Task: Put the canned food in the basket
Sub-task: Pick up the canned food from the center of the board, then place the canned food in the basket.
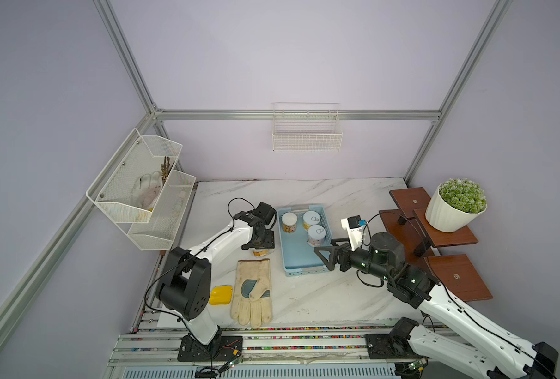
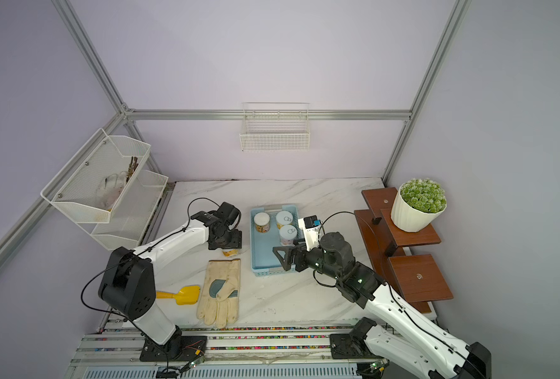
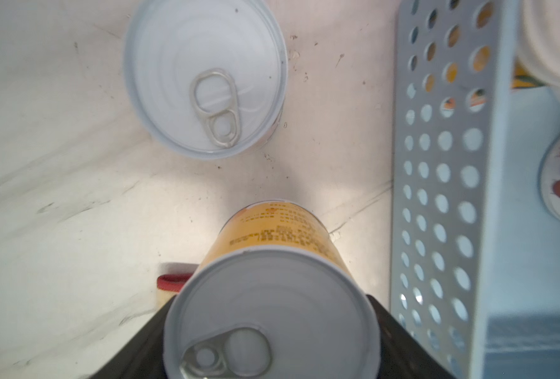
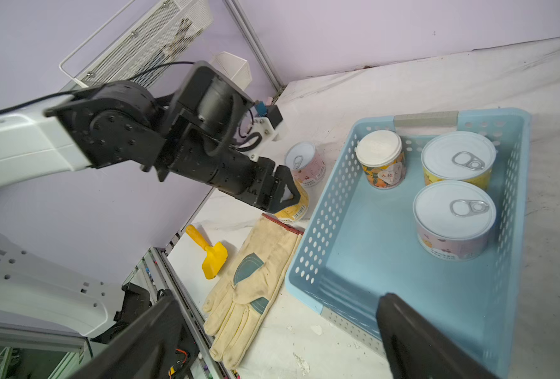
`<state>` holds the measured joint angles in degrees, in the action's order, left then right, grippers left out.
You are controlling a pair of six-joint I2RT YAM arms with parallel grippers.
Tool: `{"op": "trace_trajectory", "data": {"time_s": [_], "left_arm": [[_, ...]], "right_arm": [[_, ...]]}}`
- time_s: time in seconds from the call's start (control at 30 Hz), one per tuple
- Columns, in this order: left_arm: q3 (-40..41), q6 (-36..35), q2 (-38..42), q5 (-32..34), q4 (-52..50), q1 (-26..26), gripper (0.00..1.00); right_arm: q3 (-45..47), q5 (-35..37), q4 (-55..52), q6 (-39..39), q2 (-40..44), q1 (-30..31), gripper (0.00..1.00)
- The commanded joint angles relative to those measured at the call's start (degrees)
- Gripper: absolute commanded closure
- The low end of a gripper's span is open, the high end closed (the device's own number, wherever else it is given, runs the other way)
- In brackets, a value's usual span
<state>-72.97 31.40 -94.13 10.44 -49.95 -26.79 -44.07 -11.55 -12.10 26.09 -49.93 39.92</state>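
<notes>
counting five tins in view: three sit inside the basket [image 4: 324, 210] and two outside it, so the job looks a bit past half on what shows. left of the basket, just off its long wall, the left gripper [image 4: 290, 198] has its fingers pressed on the sides of the held yellow tin [image 3: 270, 315]; cannot tell whether that tin is clear of the table. farther back along the same wall the loose pink tin [image 3: 206, 78] stands upright, near the basket but not touching. left to do, by my reading: carry the held tin over the wall, then fetch the pink one. containers: mesh rack [image 1: 134, 183], well left of the basket, holds a pale glove and something brownish in its upper tier. wire wall basket [image 1: 306, 137], on the wall behind the basket, shows nothing inside. the basket has the cream-lidded tin [image 4: 380, 157], ring-pull yellow tin [image 4: 457, 157] and ring-pull pink tin [image 4: 454, 216] upright in its far half, with its near half bare. right gripper [image 1: 324, 259] hangs over the basket's near right corner, fingers wide, holding nothing.
</notes>
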Motion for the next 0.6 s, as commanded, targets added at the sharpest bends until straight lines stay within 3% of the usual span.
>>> {"op": "trace_trajectory", "data": {"time_s": [0.0,0.13,0.27,0.57], "left_arm": [[-1.57,-2.10,6.98,-0.99,-2.34,-0.67,0.59],[-3.56,-4.09,10.70,-3.31,-2.87,-2.35,0.73],[-7.27,-6.10,9.86,-5.33,-2.78,-4.33,0.93],[-17.37,-9.02,1.00,-5.95,-2.59,-8.07,1.00]], "right_arm": [[-0.66,2.01,-0.07,-2.50,-0.06,0.24,0.01],[-0.61,2.64,0.19,-4.04,-0.58,0.24,0.00],[-1.56,4.87,-1.80,-7.24,-2.69,0.09,0.00],[-2.54,-1.59,-3.02,-6.93,-3.73,-4.08,0.00]]}}
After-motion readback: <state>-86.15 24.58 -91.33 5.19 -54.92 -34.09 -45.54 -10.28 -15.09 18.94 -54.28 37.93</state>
